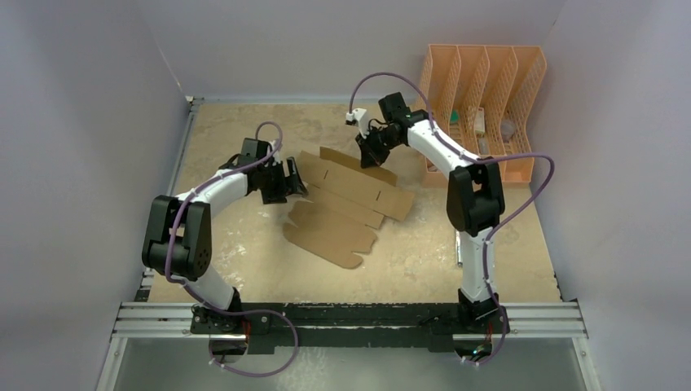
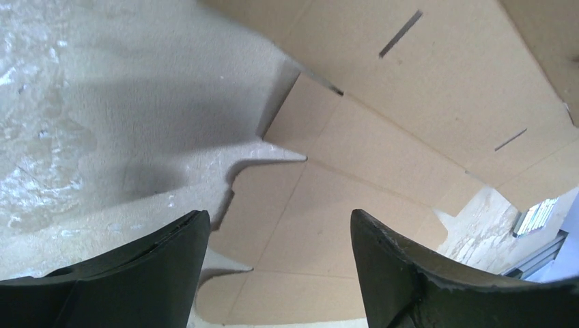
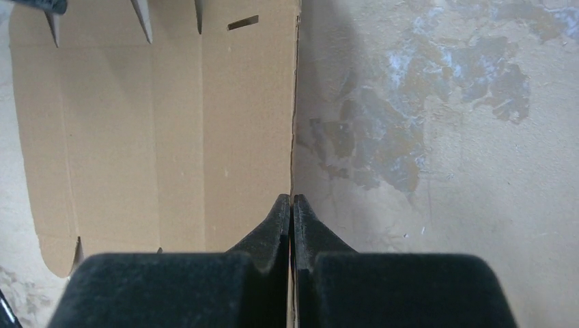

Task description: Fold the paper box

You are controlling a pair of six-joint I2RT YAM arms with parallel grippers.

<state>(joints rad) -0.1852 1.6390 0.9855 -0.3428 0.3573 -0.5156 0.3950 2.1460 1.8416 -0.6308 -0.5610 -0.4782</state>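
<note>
So, top view: the flat brown die-cut cardboard sheet [image 1: 350, 208] lies between the two arms, just beside the left gripper [image 1: 287, 181] and under the right gripper [image 1: 371, 151]. Left wrist view: jaws wide apart, holding nothing, cardboard just below and ahead. Right wrist view: fingers pinched together on the sheet's edge. I'd swing that flap up slowly along its crease while the left pins the middle panel.

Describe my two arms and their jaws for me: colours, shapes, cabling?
The left arm and the right arm both have white rounded links between chunky black joint housings. A purple cable loops loosely along each. The jaws are matte black, tapering wedges; I see no markings.
</note>
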